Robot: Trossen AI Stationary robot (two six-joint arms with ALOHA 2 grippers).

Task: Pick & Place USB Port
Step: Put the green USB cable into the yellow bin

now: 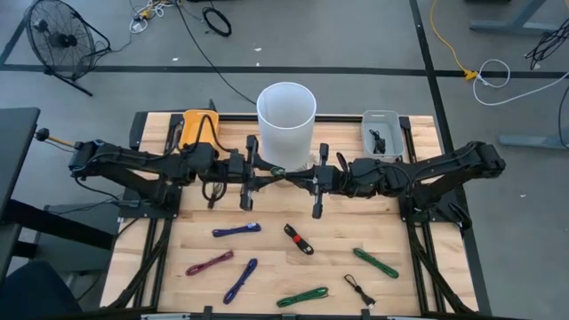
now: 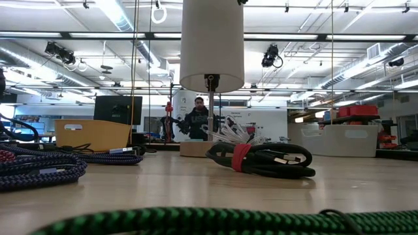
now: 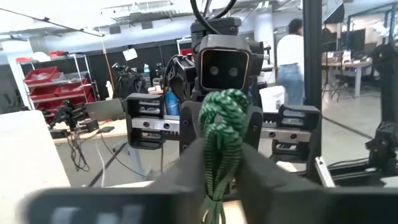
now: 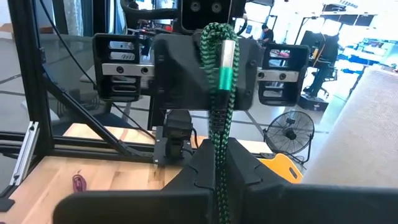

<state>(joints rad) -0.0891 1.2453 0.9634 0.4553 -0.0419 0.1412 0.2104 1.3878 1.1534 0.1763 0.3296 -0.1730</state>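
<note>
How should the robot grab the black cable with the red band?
Grip the black cable across its middle, at the red band, coming straight down. It lies flat in a narrow bundle with bare table along both sides. The left gripper and right gripper are busy holding a green cable.

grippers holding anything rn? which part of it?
Both hold one green braided cable above the table: left gripper pinches it just below its coiled end, right gripper lower down the cord, below the silver plug.
</note>
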